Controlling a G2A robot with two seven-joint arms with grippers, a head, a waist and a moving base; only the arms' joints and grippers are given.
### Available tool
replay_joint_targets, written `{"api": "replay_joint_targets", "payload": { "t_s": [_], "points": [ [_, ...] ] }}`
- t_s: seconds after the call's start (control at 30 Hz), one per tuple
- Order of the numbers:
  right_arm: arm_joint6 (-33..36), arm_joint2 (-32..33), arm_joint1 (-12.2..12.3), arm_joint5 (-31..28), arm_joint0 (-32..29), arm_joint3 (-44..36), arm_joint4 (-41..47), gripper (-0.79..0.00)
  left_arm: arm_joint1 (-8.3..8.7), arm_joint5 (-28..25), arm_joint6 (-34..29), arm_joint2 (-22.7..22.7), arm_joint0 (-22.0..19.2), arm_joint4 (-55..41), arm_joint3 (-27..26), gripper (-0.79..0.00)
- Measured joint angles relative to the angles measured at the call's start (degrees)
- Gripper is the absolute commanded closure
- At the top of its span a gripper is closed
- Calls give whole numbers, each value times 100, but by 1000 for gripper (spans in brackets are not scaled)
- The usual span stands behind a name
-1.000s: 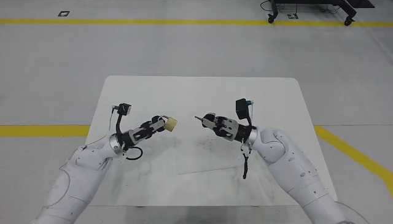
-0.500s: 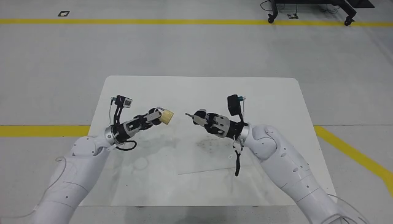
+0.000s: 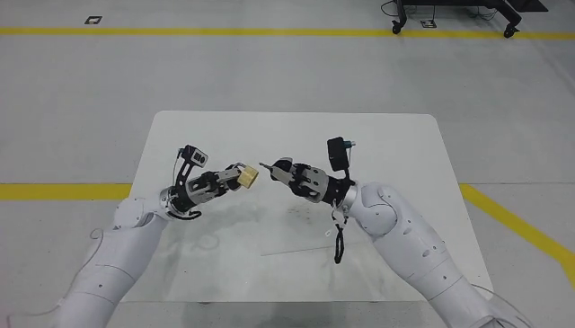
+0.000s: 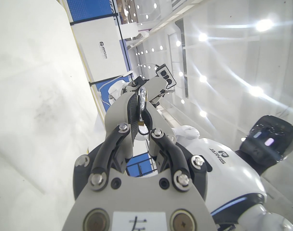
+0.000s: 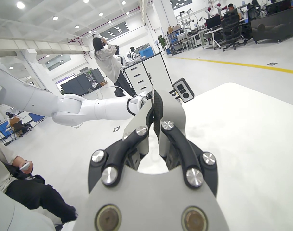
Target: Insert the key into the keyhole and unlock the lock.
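While aloft, blocky lock (image 3: 248,177), slender key (image 3: 266,166)

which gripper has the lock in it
The left gripper: it is shut on the blocky brass lock, while the right gripper pinches a thin key pointing toward it.

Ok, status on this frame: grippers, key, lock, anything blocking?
Left gripper shut on lock, right gripper shut on key, both held above table. Key tip close to lock, not inserted. Nothing between them.
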Motion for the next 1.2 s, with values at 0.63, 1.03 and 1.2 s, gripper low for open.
{"api": "replay_joint_targets", "payload": {
  "t_s": [0.63,1.03,1.2],
  "points": [
    [-484,-445,-246,-362,391,746,-161,0,-186,321,-691,69,-215,-82,284,0],
    [-648,-474,-358,-469,643,1155,-81,0,-209,414,-785,-84,-119,175,65,0],
    [-639,-459,-385,-469,704,1215,-58,0,-215,431,-801,-149,-85,268,10,0]
  ]
}}
